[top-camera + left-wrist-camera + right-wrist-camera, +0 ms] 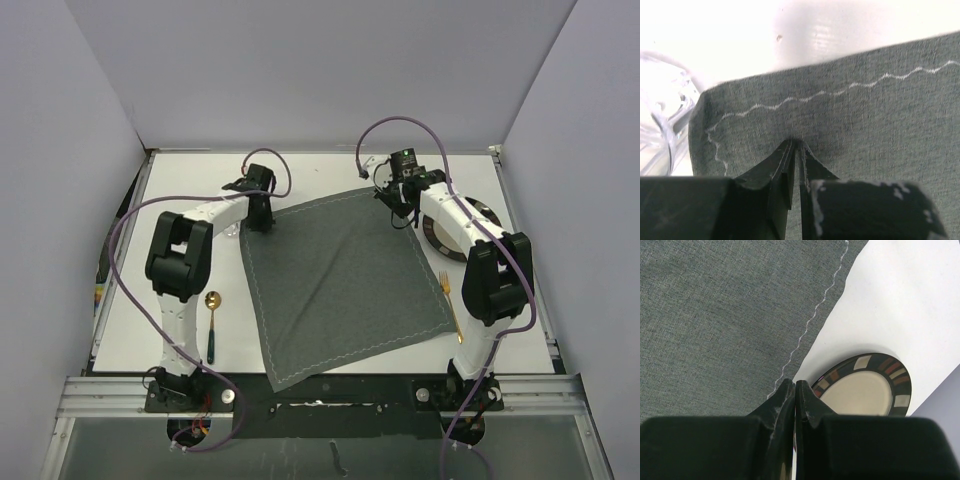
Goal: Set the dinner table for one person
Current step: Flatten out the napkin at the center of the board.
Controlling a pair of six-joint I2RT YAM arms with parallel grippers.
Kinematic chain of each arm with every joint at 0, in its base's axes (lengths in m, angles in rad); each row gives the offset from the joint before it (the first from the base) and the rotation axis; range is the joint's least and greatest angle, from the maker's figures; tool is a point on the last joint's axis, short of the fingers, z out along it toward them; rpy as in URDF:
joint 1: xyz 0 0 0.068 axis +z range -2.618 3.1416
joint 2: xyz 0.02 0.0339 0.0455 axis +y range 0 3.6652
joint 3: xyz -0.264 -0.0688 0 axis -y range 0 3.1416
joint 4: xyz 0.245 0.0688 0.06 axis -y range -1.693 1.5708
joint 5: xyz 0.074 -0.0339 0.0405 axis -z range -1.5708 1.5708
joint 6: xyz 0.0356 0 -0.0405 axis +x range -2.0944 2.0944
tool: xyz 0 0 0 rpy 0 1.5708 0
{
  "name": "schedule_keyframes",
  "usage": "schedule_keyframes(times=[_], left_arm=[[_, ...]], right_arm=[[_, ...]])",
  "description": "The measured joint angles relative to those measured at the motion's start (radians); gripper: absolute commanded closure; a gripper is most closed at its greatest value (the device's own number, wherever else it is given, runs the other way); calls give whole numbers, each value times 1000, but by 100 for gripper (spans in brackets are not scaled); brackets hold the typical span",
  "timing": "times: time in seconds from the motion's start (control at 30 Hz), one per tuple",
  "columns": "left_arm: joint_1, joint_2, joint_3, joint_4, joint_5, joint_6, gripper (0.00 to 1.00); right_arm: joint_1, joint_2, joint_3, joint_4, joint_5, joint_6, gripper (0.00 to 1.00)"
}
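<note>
Plate (860, 390) and glass (660, 115) beside placemat (340, 285)

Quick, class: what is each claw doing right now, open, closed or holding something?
Left claw: closed, pinching the placemat near its corner.
Right claw: closed at the placemat's edge; whether it grips the cloth cannot be told.

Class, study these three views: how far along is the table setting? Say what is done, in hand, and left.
Done: the placemat lies spread on the dinner table, though skewed. In hand: the left gripper pinches its far left corner; the right gripper is shut at the far right edge. Still to do: plate, fork, spoon and glass all sit beside the mat.
</note>
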Motion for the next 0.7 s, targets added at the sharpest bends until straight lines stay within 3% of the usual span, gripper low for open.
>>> schedule_keyframes(times=[0.37, 0.7], left_arm=[[52, 124, 197, -90, -4, 20, 93], [104, 345, 562, -156, -18, 107, 93]], right_arm=[[0, 0, -5, 3, 1, -1, 100], [6, -2, -58, 14, 8, -29, 100]])
